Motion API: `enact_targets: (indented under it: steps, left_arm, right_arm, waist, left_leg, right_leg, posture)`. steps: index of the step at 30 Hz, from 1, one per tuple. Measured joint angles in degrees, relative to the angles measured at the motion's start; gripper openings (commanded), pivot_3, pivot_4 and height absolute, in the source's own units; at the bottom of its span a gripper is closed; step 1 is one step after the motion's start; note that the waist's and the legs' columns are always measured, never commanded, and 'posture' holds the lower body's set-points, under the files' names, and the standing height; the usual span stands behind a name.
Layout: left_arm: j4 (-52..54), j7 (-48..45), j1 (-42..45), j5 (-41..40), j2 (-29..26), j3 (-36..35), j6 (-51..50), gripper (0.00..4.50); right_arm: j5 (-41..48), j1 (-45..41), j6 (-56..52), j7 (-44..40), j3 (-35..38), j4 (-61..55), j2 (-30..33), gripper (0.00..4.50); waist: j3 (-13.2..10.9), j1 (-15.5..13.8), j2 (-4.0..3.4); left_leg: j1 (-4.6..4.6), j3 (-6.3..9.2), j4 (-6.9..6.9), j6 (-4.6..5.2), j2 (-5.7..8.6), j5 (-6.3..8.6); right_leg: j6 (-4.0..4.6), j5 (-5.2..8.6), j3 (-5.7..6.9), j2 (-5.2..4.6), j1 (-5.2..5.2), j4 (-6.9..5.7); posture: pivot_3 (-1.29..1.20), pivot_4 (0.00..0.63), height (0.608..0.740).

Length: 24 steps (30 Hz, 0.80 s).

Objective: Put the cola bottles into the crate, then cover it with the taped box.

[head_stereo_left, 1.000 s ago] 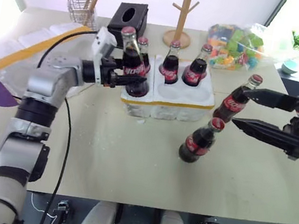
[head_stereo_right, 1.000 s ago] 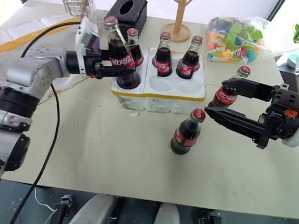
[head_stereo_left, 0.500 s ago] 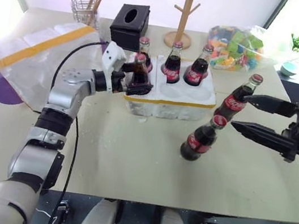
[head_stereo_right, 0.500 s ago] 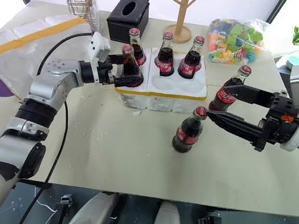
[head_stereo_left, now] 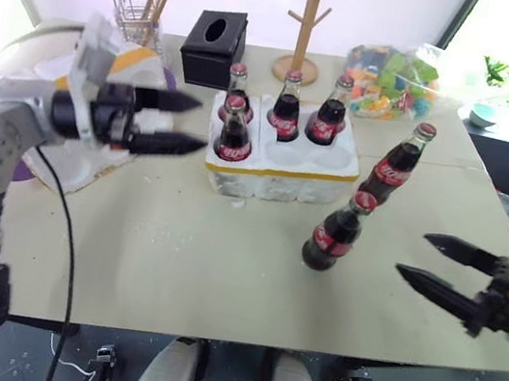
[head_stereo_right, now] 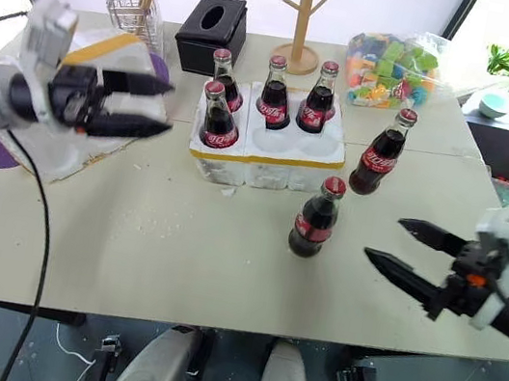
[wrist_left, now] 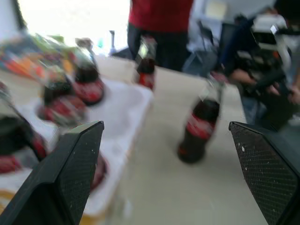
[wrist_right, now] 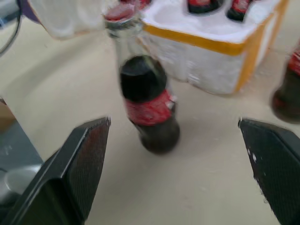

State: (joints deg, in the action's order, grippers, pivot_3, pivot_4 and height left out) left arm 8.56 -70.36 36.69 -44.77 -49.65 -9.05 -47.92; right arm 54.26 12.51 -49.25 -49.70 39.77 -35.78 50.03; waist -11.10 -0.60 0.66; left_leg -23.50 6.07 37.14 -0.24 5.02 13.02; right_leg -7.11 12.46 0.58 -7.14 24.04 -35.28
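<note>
bottles [head_stereo_right: 221, 118], four crated [head_stereo_right: 278, 165], two loose

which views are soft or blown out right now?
Left wrist view: blurred throughout, cola bottles smeared, window behind blown white. Right wrist view: nearest bottle and crate soft. Eye views: table sharp, windows overexposed, right claw slightly blurred.
</note>
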Motion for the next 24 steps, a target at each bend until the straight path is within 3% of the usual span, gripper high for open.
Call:
enact_targets:
  steps: [4, 12, 23, 24]
  left_arm:
    - [5.77, -2.83, -3.63, 0.68, -1.02, 3.29, 2.46, 4.48]
    - [8.11, -0.47, -4.28, 1.28, 2.50, 6.32, 3.84, 4.48]
    - [9.52, -0.03, -4.18, 1.28, 2.94, 7.88, 3.87, 4.48]
    - [9.59, 0.08, -4.16, 1.29, 2.96, 7.93, 3.87, 4.49]
  right_arm:
    - [-3.52, 0.66, 3.91, 1.23, -5.97, -1.30, -2.81, 4.50]
    - [-8.49, -1.92, 8.71, 3.32, -16.49, 0.62, -6.47, 4.50]
    - [-14.66, -15.50, 12.08, 5.62, -29.71, 10.92, -11.84, 4.50]
    - [-15.28, -16.47, 12.16, 5.96, -30.54, 11.89, -12.29, 4.24]
  waist:
    - [0.00, -0.28, 0.01]
    - [-0.01, -0.06, 0.03]
    - [-0.01, -0.10, 0.03]
    - [-0.01, -0.10, 0.03]
  left_leg:
    - [0.04, 0.01, -0.01, -0.13, -0.08, 0.08]
    - [-0.06, -0.05, -0.24, 0.07, -0.08, -0.03]
    - [-0.05, -0.12, -0.16, 0.07, -0.22, -0.04]
    - [-0.05, -0.11, -0.17, 0.07, -0.22, -0.04]
  right_leg:
    - [0.02, 0.00, -0.08, -0.02, -0.26, 0.24]
    - [0.12, -0.06, -0.13, 0.09, 0.10, 0.15]
    - [0.20, -0.09, -0.17, 0.26, 0.08, 0.15]
    - [0.20, -0.09, -0.18, 0.26, 0.10, 0.15]
  posture:
    - [0.00, 0.150, 0.740]
    - [0.00, 0.150, 0.740]
    - [0.00, 0.150, 0.740]
    - [0.00, 0.150, 0.740]
